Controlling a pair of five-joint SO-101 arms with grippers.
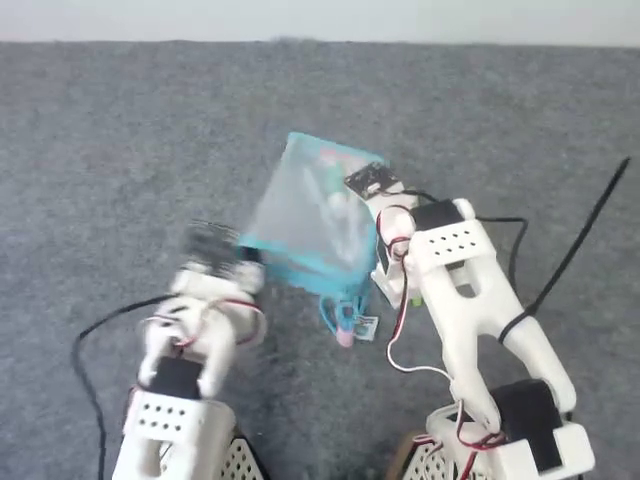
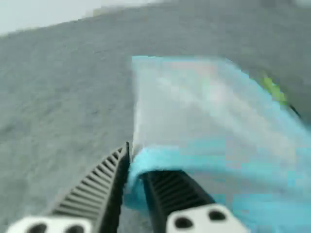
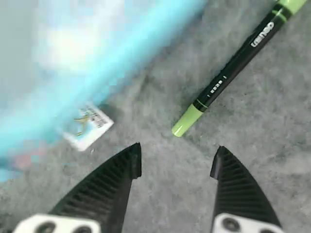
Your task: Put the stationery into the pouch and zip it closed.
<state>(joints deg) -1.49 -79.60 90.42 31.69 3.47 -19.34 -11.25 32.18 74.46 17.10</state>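
Pouch (image 1: 310, 215) of frosted translucent plastic with cyan fabric trim is at the centre of the high frame, on the fuzzy grey desk (image 1: 120, 130). The left pincer (image 2: 135, 162), with ribbed black fingers, is clamped on its cyan edge. The right wrist view adds a slim green-and-black marker (image 3: 233, 68) beside the pouch, with the right pincer (image 3: 177, 153) spread wide over the desk

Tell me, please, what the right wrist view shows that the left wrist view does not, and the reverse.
Right wrist view: the right gripper, open over the carpet, a green and black marker lying on it, and a small printed tag. Left wrist view: the left gripper shut on the blue edge of the pouch, with its clear side panel. A blurred green patch there may be the marker; I cannot tell. Both: the pouch and the carpet.
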